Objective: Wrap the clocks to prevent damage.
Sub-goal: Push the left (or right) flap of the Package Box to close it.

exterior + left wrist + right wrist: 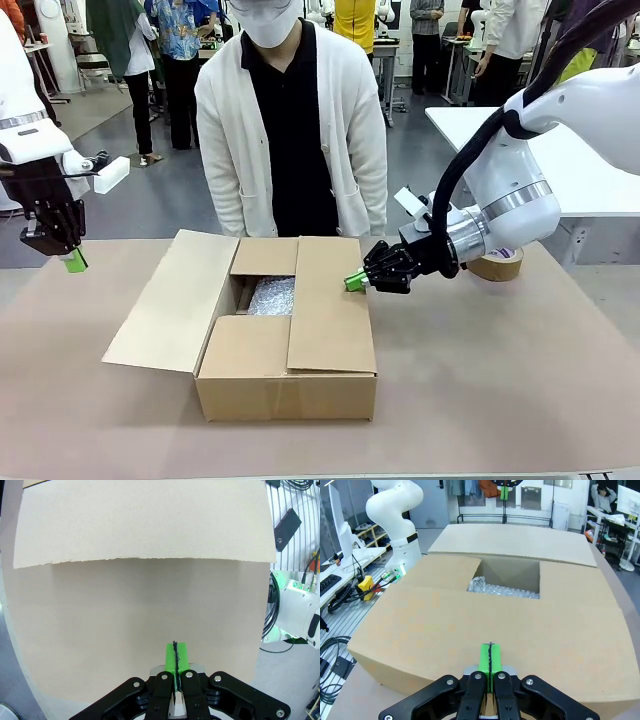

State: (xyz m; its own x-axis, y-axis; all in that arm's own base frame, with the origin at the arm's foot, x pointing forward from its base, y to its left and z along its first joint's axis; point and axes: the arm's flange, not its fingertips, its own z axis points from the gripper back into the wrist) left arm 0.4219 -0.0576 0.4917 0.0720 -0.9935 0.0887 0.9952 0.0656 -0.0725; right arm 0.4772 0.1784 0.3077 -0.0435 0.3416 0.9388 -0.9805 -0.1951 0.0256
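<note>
Currently I see my right gripper (355,281) clenched empty at 3 o'clock of the box (290,375); my left gripper (75,262), clenched too, hangs at 9 o'clock, well apart.

One cardboard box (290,385), one tape roll (500,266), one person (290,130) at the table, perhaps one bubble-wrapped bundle (272,296)

No text, label, brand, number or sign is reading legibly in any of the three views. The tape roll (497,266) on the table is showing a faint coloured mark inside its core, too small to make out. The cardboard box (330,330) is presenting plain brown flaps and walls.
</note>
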